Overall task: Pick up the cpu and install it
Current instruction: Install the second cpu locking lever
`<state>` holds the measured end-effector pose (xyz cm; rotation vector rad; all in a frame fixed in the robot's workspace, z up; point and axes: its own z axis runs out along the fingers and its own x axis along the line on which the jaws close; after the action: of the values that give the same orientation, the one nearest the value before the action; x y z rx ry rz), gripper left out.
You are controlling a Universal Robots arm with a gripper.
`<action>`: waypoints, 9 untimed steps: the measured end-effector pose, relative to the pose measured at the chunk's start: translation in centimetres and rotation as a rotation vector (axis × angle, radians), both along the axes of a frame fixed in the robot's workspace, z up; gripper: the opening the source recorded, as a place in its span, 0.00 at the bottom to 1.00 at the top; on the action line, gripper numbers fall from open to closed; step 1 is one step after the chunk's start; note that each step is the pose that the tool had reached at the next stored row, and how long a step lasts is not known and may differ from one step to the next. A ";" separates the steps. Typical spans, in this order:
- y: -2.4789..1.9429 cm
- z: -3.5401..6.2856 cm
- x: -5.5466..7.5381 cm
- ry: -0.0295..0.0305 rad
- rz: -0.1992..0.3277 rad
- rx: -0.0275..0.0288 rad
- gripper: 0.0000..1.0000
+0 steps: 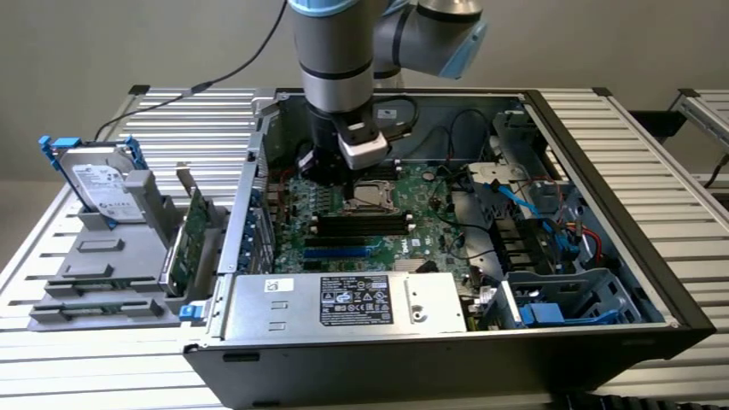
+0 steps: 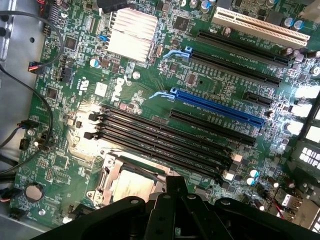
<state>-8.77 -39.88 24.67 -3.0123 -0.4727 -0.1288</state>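
Observation:
The cpu (image 1: pixel 373 196) is a small silvery square lying flat inside the metal socket frame (image 1: pixel 371 207) on the green motherboard, within the open computer case. The wrist view has the cpu (image 2: pixel 131 186) in the socket frame (image 2: pixel 107 175), just beyond the black gripper body. My gripper (image 1: pixel 323 175) hangs low over the board, just to the exterior view's left of the socket. My gripper (image 2: pixel 174 184) is shut, with nothing visible between its fingers. It is not touching the cpu.
Black memory slots (image 2: pixel 165 140), a blue card slot (image 2: pixel 215 106) and a finned heatsink (image 2: pixel 131 37) cover the board. The power supply (image 1: pixel 347 301) fills the case front; cables and a drive cage (image 1: pixel 569 295) sit at its right. A hard drive (image 1: pixel 101 184) stands outside at left.

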 end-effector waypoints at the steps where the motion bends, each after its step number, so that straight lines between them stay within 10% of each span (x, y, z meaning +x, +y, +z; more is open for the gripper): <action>1: 0.00 -0.08 0.0 0.0000 0.000 0.0011 0.11; 9: 0.00 -0.54 -0.2 0.0026 0.000 0.0120 0.11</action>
<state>-9.01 -39.88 24.13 -3.0004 -0.4700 -0.1272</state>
